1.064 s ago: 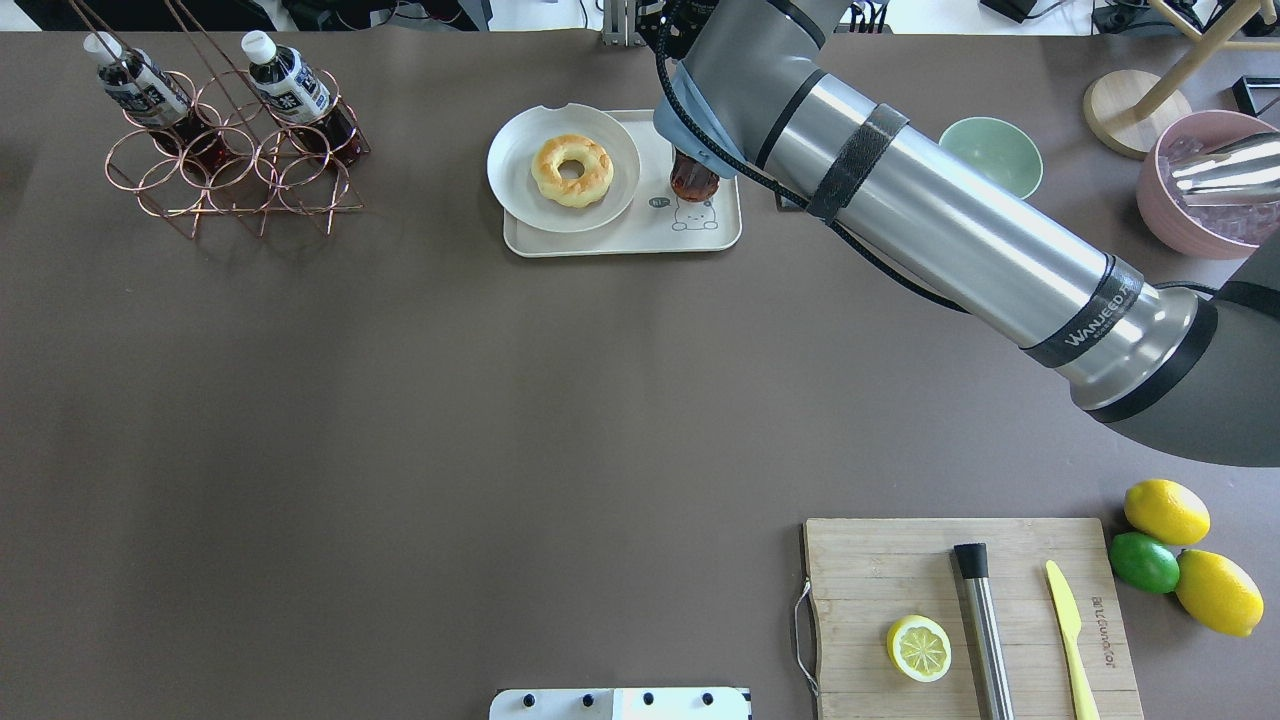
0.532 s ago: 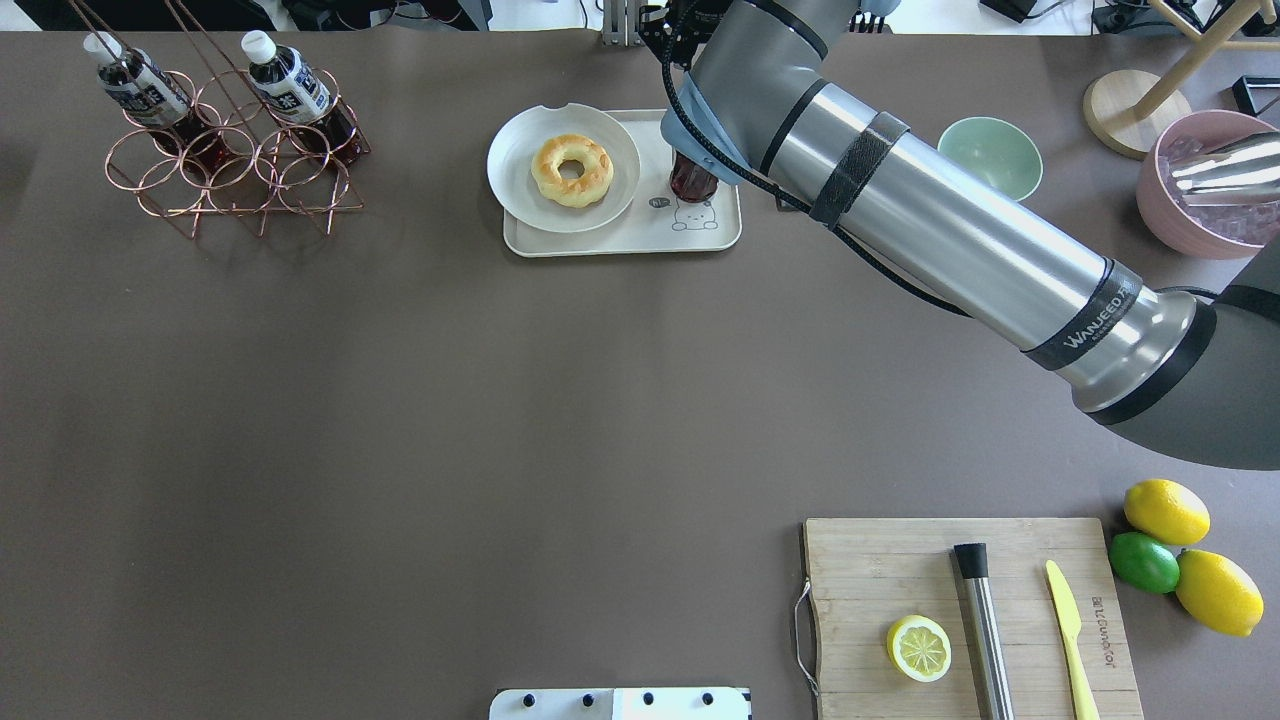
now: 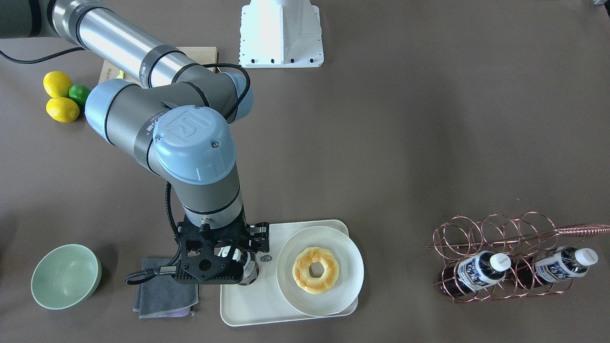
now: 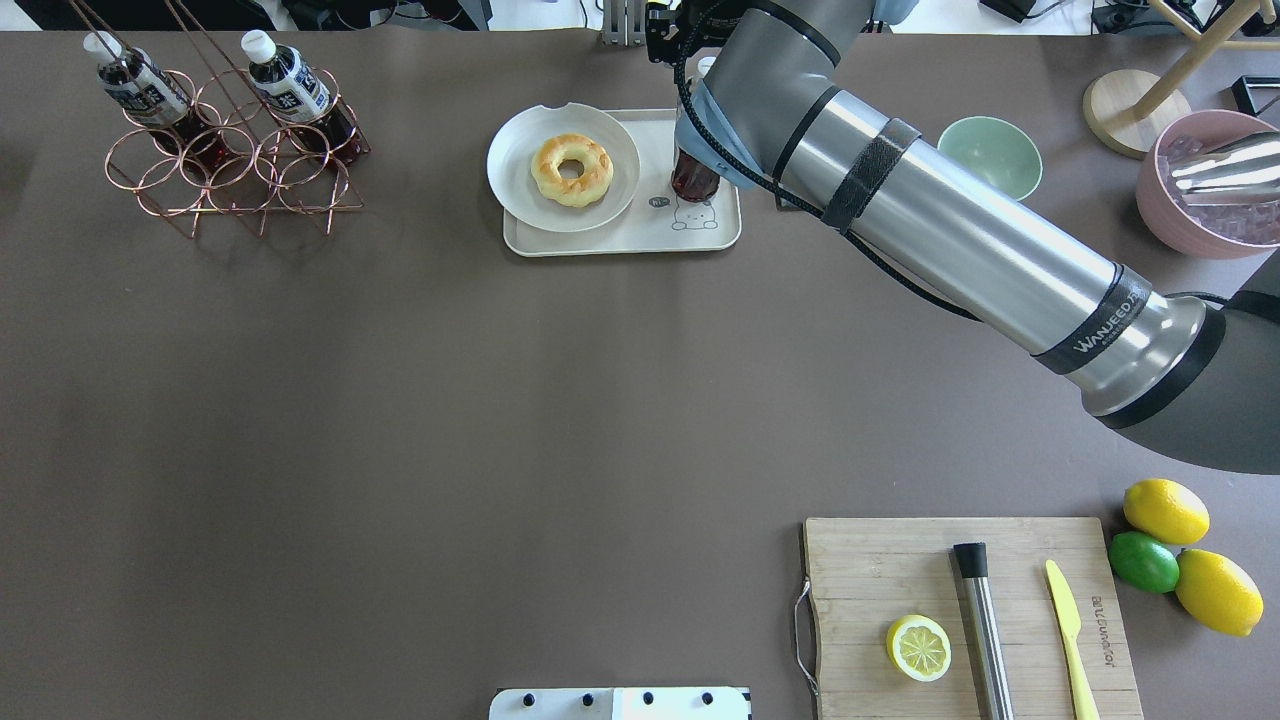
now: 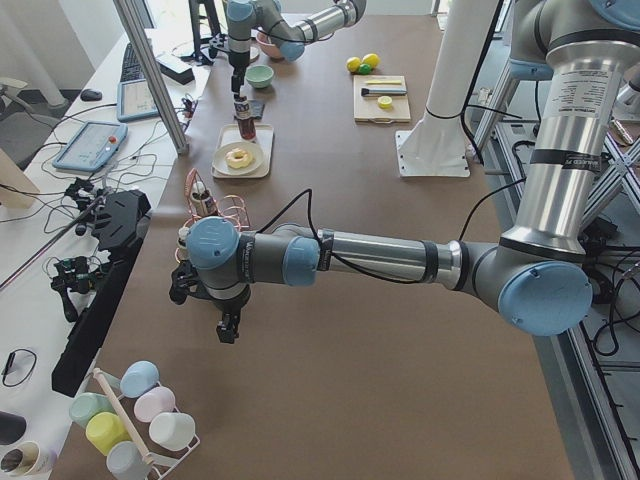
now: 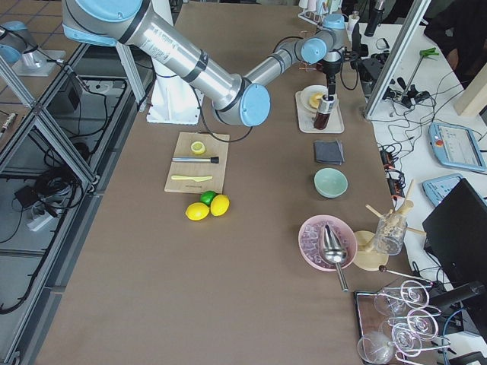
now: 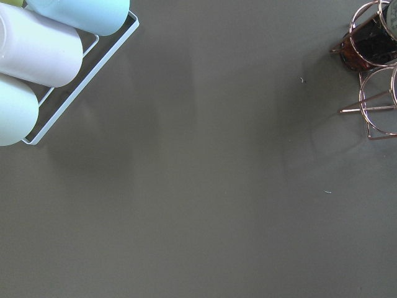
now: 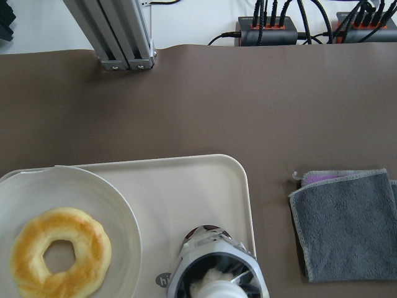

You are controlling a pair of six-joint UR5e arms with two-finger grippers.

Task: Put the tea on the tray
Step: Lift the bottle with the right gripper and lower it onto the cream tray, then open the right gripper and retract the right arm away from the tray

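Cream-white tray (image 4: 620, 243) on the bench (image 4: 400, 400) bears the tea (image 4: 693, 180), upright on the bare half beside the round plate (image 4: 612, 135) (presumably so it stands stable on release). Right pincer (image 3: 228, 259) hangs directly above it; whether clamped or parted cannot be told.

A robotics lab: aluminium frame posts (image 8: 121, 32), power strips (image 8: 267, 25), teach pendant (image 5: 91, 148) beside the table (image 4: 420, 400).

tea (image 4: 693, 181) top hidden — under arm (image 4: 960, 245), board (image 4: 870, 560) cropped
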